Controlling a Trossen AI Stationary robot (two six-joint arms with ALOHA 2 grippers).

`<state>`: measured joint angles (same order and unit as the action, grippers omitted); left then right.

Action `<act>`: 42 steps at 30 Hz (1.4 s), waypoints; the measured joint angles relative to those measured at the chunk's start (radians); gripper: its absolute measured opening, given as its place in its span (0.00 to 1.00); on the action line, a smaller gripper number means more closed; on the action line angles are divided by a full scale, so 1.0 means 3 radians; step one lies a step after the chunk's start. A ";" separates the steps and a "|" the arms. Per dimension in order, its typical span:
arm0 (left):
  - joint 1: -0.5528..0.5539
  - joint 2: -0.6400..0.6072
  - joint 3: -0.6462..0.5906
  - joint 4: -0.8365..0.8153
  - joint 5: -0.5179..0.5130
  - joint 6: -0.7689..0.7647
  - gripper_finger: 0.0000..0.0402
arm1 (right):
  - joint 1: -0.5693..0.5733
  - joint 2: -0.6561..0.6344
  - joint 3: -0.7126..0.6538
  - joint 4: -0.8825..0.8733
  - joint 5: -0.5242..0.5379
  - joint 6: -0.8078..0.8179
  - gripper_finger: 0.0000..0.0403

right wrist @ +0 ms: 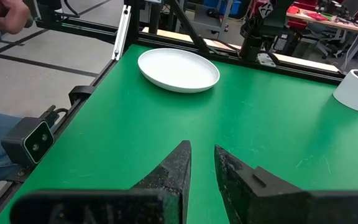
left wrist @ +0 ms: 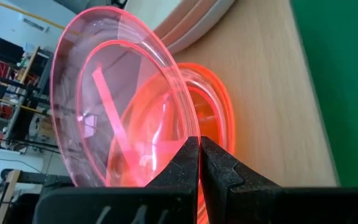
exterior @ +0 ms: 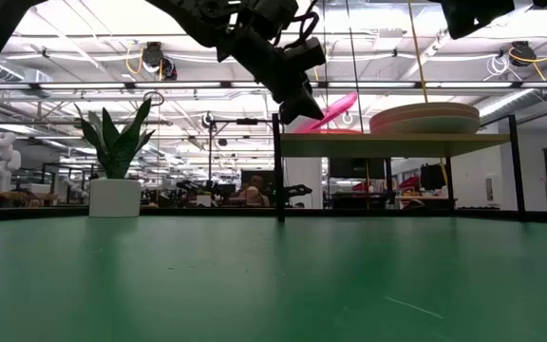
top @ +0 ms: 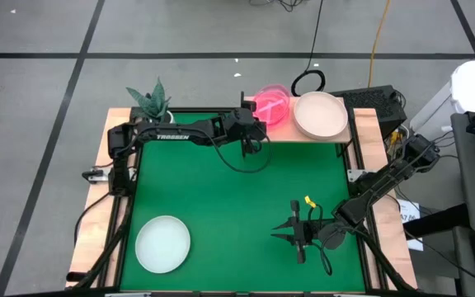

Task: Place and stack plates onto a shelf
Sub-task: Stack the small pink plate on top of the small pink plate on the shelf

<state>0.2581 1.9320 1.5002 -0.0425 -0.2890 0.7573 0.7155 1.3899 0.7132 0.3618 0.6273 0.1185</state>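
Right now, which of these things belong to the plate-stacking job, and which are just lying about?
Part of the job:
- magenta plate, tilted, pinched in the left hand
- orange plate on the shelf
- beige plates stacked there
- pale plate on the table

Just lying about:
- potted plant
- keyboard

Shelf (top: 361, 130): light wood on dark legs, at table's far edge. Beige plates (top: 320, 115) stacked on its right half. See-through magenta plate (top: 272, 106) tilted over orange ones on the left half. Pale plate (top: 162, 243) flat on table, near-left.
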 joint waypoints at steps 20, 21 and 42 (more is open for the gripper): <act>-0.0038 0.0000 -0.0001 -0.0046 0.0041 -0.0028 0.18 | 0.0045 0.0000 0.0000 0.0001 0.0000 0.0001 0.13; -0.0047 0.0000 0.0000 -0.0045 0.0040 -0.0010 0.18 | 0.0045 0.0001 0.0000 0.0000 0.0000 0.0001 0.13; -0.0288 -0.0281 -0.0001 -0.0265 -0.0052 -0.0337 0.66 | 0.0109 0.0001 0.0000 -0.0003 0.0018 0.0001 0.13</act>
<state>0.1716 1.8478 1.4998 -0.1220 -0.3044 0.6562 0.7481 1.3903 0.7132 0.3609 0.6328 0.1188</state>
